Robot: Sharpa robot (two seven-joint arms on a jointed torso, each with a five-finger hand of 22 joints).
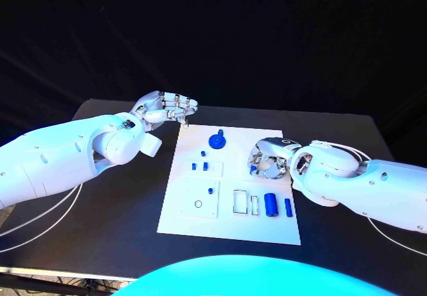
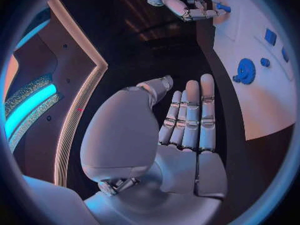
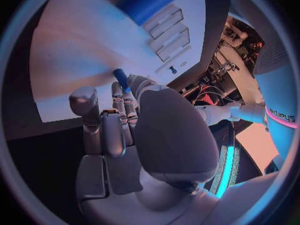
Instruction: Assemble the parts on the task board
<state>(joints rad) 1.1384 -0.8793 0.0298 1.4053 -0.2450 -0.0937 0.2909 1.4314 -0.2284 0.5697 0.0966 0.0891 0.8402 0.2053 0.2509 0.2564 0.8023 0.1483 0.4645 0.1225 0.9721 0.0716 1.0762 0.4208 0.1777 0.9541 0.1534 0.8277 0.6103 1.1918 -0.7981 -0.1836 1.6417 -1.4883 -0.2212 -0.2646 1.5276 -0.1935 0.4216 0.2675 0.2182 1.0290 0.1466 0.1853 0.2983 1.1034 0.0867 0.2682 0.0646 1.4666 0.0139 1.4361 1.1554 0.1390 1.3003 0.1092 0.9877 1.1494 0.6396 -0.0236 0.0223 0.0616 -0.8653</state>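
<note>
- Nearest the camera, the board (image 1: 229, 228) lies on the black tabletop (image 1: 116, 203), its long side running away from the robot.
- Along the near right part of it lie a fat blue cylinder (image 1: 270, 205) and a thinner blue pin (image 1: 288, 207), side by side next to the slot frames (image 1: 245, 202), their long axes pointing away from the robot.
- Right hand (image 1: 269, 159) hovers over the board's right edge at mid-length, fingers curled round a small blue peg (image 3: 120, 78) pinched at their tips; the peg points down toward the white surface.
- Blue gear (image 1: 216, 141) stands near the far end, up and left of that hand; small studs (image 1: 200, 166) sit nearer the robot than it.
- Left hand (image 1: 165, 109) rests off the far left corner, holding nothing; the wrist view shows its fingers straight and side by side.
- Judging by this, the right hand is the nearer one, and the peg's seat probably lies just left of it.
</note>
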